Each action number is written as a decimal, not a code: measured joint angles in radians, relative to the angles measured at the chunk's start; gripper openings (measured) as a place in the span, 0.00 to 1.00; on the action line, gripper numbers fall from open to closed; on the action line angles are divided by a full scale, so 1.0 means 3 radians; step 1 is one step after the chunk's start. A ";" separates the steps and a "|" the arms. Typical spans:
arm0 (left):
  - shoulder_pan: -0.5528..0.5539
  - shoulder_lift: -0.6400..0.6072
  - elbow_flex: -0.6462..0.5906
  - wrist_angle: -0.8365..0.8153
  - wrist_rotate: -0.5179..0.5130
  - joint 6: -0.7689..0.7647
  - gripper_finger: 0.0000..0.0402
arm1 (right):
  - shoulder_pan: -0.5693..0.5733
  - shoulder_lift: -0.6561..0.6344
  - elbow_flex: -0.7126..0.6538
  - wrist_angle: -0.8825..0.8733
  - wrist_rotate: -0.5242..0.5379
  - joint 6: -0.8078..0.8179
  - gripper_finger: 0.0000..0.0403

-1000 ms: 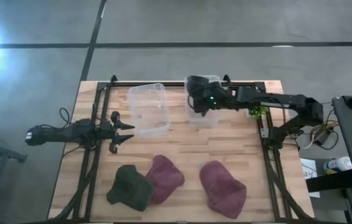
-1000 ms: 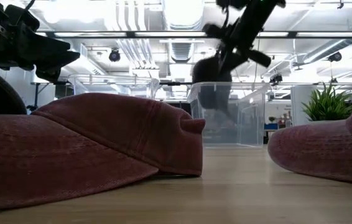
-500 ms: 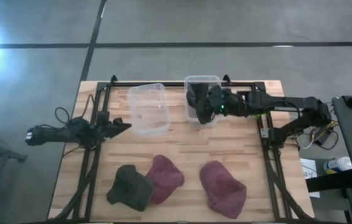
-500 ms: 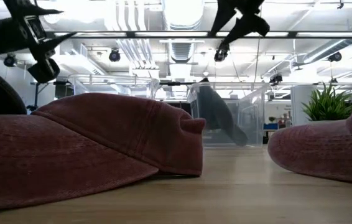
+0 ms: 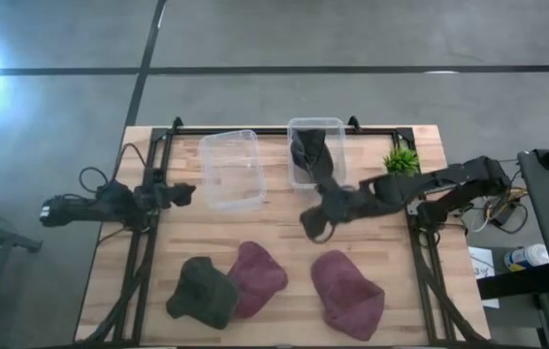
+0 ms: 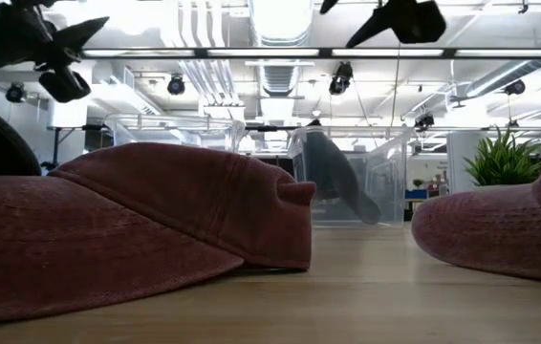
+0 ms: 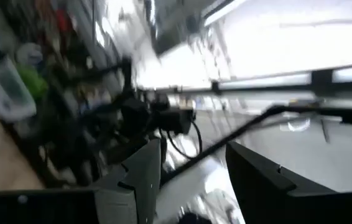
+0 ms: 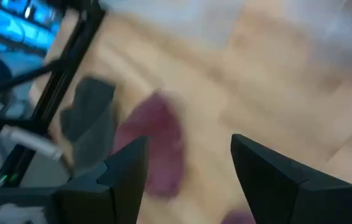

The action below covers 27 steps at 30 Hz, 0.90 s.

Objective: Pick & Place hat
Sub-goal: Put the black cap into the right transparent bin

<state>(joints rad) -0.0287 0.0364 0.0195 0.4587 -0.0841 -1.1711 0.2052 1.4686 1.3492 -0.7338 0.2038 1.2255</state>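
Note:
A dark hat lies inside the right clear bin at the table's far side; in the low view the dark hat slumps against the bin's wall. My right gripper hangs open above the table's middle, just near of that bin, with nothing between its fingers. My left gripper stands open at the table's left, tipped upward, beside the left clear bin. A dark green hat and two maroon hats rest on the near part of the table.
A small green plant stands at the far right. Black frame rails run along the table's left and right sides. Bare wood lies between the bins and the hats.
My right gripper has opened and let go of the dark hat, which has dropped into the right bin and stays there. The gripper has then swung from above the bin toward the table's near edge. My left gripper has drawn back slightly toward the left edge and tipped upward.

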 joint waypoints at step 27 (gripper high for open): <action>-0.3381 0.2919 0.1725 -0.3134 -0.0751 -0.0508 0.32 | 0.0636 0.1432 0.0030 0.2419 -0.0393 0.1304 0.56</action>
<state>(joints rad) -1.0429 0.9122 0.5371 -0.4815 -0.3093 -1.3235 0.3960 1.8982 1.3582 -0.0081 0.0858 1.6169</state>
